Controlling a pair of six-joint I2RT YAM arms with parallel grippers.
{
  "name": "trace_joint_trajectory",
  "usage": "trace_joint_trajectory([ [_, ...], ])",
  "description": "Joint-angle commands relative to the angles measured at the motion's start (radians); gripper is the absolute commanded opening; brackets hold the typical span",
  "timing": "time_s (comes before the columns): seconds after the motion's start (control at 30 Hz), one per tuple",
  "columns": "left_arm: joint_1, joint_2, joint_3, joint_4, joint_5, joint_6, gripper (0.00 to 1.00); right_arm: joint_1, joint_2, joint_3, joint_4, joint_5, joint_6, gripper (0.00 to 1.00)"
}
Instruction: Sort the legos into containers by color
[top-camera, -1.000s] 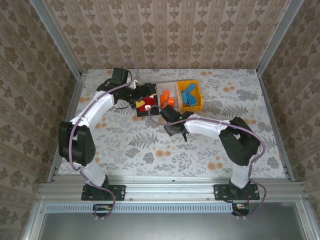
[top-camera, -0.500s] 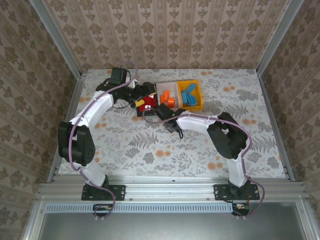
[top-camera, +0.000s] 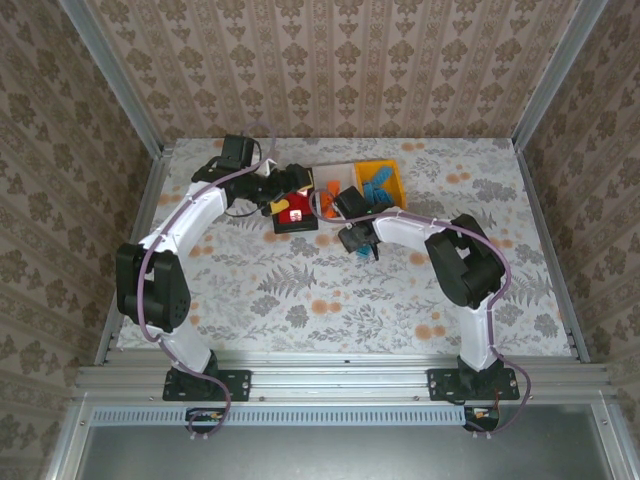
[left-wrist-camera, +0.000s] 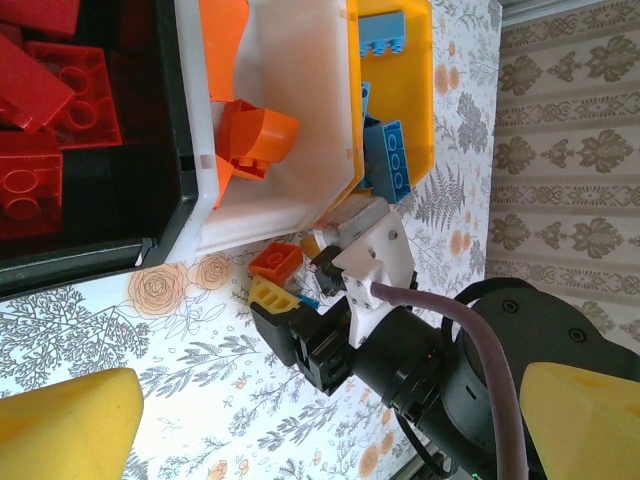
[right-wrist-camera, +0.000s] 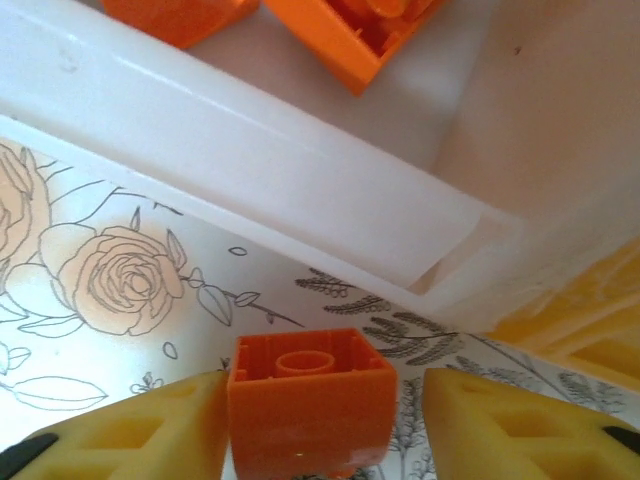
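Just at 6 o'clock of the white bin (right-wrist-camera: 280, 190), an orange lego (right-wrist-camera: 310, 400) on the bench (right-wrist-camera: 100, 280) is straddled by the open right end effector (right-wrist-camera: 325, 420). The left end effector (top-camera: 288, 200) is spread wide above the black bin (left-wrist-camera: 172, 120).

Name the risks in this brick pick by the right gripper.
1. One finger touches the orange brick, the other stands off; closing may twist it out.
2. The white bin's wall sits close behind the brick; lifting forward may clip it.
3. The left gripper hangs at the bins; the arms might collide at the drop.
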Motion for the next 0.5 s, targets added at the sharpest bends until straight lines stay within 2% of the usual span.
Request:
trace_joint_trajectory([
  [0.0, 0.008, -0.022, -0.012, 0.014, 0.027, -0.008, 0.99, 0.003, -0.004, 0.002, 0.02, -0.074, 0.039, 0.5],
  [0.47, 0.015, -0.032, -0.012, 0.015, 0.03, -0.013, 0.99, 0.006, -0.032, -0.03, 0.056, -0.048, 0.054, 0.34],
])
